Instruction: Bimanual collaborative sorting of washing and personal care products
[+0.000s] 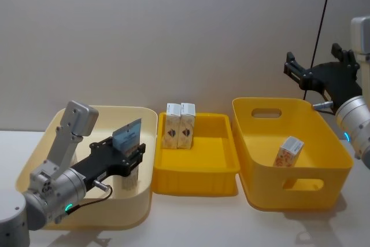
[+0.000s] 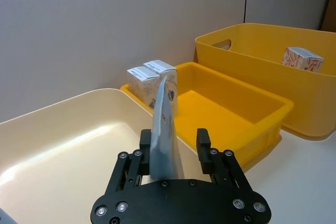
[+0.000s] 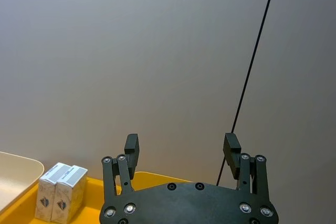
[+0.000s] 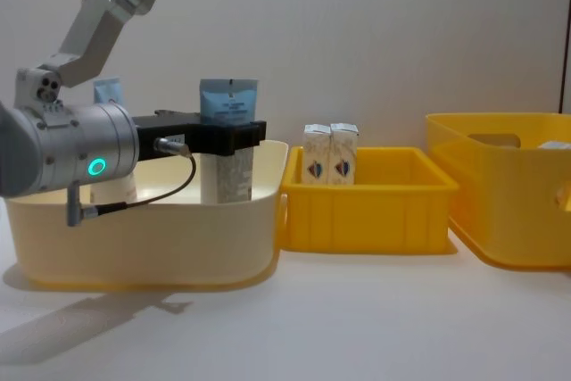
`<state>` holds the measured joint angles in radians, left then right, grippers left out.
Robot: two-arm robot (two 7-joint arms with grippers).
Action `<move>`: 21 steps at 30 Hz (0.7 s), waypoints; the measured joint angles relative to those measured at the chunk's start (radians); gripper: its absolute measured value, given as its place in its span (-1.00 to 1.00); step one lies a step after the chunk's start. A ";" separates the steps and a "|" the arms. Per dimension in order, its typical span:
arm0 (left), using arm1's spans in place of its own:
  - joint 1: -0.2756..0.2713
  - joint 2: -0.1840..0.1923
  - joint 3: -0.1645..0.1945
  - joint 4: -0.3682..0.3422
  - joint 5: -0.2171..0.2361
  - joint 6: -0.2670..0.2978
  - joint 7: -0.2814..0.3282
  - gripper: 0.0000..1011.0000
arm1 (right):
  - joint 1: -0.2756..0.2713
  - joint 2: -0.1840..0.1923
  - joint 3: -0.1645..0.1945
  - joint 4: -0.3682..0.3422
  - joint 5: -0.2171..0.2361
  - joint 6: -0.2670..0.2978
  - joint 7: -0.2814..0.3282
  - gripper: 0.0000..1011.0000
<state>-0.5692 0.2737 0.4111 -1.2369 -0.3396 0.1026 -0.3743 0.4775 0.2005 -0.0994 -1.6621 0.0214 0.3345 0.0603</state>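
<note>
The pouch (image 4: 228,100) stood upright inside the cream bin (image 4: 143,220), near the left edge of the surface. The chest view showed its flat face, light blue on top and with a pale label lower down. The left wrist view showed the same pouch (image 2: 164,129) edge-on, as a thin grey-blue strip. The left tool (image 4: 236,136) was closing on it below the blue top, one finger (image 2: 145,141) facing each flat side. The top of the pouch rose above the fingers and the rest reached down into the bin; I could not tell if it touched the bottom.

Two cream cartons (image 1: 180,124) stood side by side, touching, at the back of the shallow yellow tray (image 1: 196,180) in the middle of the surface. A third carton (image 1: 288,151) leaned inside the deep yellow bin (image 1: 289,195) toward the right edge; the chest view showed only its corner. The right tool (image 1: 318,65) hung high above that bin with its fingers wide apart, holding nothing.
</note>
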 joint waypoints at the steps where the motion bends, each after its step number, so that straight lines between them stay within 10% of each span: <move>1: -0.001 -0.001 0.000 0.001 0.000 0.000 -0.001 0.01 | 0.000 0.000 0.000 0.000 0.000 0.000 0.000 0.98; 11: -0.005 -0.003 0.001 0.007 -0.001 0.001 -0.005 -0.55 | 0.000 0.000 0.000 0.000 0.000 0.000 0.000 0.98; 21: -0.007 -0.004 0.002 0.010 -0.001 0.002 -0.007 -0.60 | 0.000 0.000 0.000 0.000 0.000 0.000 0.000 0.98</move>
<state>-0.5760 0.2700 0.4129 -1.2269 -0.3401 0.1042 -0.3814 0.4774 0.2006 -0.0994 -1.6620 0.0214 0.3346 0.0604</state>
